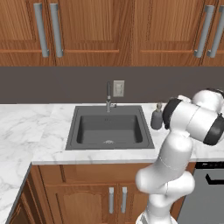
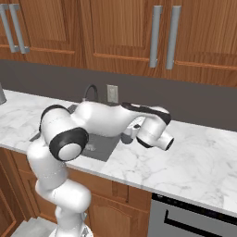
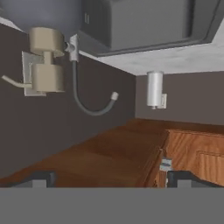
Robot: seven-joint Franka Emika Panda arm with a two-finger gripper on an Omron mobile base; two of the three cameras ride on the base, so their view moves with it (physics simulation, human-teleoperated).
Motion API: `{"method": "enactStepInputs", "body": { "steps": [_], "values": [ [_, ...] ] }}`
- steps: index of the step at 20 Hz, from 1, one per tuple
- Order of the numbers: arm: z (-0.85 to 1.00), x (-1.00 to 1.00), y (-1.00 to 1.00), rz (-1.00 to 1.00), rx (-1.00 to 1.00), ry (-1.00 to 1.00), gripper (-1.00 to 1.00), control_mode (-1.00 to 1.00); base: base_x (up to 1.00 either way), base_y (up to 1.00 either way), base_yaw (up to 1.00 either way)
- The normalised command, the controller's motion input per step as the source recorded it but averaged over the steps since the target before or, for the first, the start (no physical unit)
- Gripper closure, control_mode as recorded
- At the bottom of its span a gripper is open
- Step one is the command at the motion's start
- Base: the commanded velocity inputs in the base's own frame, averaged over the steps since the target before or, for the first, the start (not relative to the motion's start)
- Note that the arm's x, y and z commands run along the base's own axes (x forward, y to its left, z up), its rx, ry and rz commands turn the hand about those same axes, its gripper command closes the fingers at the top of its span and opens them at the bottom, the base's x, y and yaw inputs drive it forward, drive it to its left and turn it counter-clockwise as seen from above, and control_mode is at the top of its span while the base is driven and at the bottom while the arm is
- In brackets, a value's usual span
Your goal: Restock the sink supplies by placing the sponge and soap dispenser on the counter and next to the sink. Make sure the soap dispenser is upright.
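The soap dispenser (image 1: 156, 118), a dark grey bottle with a beige pump, stands upright on the white marble counter (image 1: 39, 127) just right of the sink (image 1: 109, 129). The hand view is rolled upside down. There the soap dispenser (image 3: 46, 57) hangs large at the upper left, with the sink (image 3: 144, 22) along the top. My gripper (image 3: 111, 180) is open, its fingertips (image 3: 37, 179) wide apart and nothing between them. It sits close beside the bottle, apart from it. The arm hides most of the dispenser in the right base view. The sponge is out of view.
A slim faucet (image 1: 108, 97) and a wall outlet (image 1: 118, 88) stand behind the sink. Wooden cabinets (image 1: 109, 30) hang above the counter (image 2: 194, 157). A dishwasher front (image 2: 194, 217) sits under the counter on the right. A white cylinder (image 3: 154, 89) stands on the counter near the far wall.
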Motion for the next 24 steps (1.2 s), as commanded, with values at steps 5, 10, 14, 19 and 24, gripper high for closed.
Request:
{"method": "enactStepInputs", "body": {
  "steps": [5,10,14,19,24],
  "values": [
    [0.32,-0.77,0.0,-0.02,-0.13,-0.1,-1.0,-1.0,0.0,0.0,0.0],
    [0.2,-0.71,0.0,0.0,-0.27,-0.06,-1.0,-1.0,0.0,0.0,0.0],
    [0.22,-0.53,0.0,0.0,-0.44,-0.06,-1.0,-1.0,0.0,0.0,0.0],
    [0.08,-0.26,0.12,0.01,-0.53,0.0,-1.0,-1.0,0.0,0.0,0.0],
    [-0.01,-0.01,0.43,0.06,-0.57,0.06,-1.0,-1.0,0.0,0.0,0.0]
  ]
}}
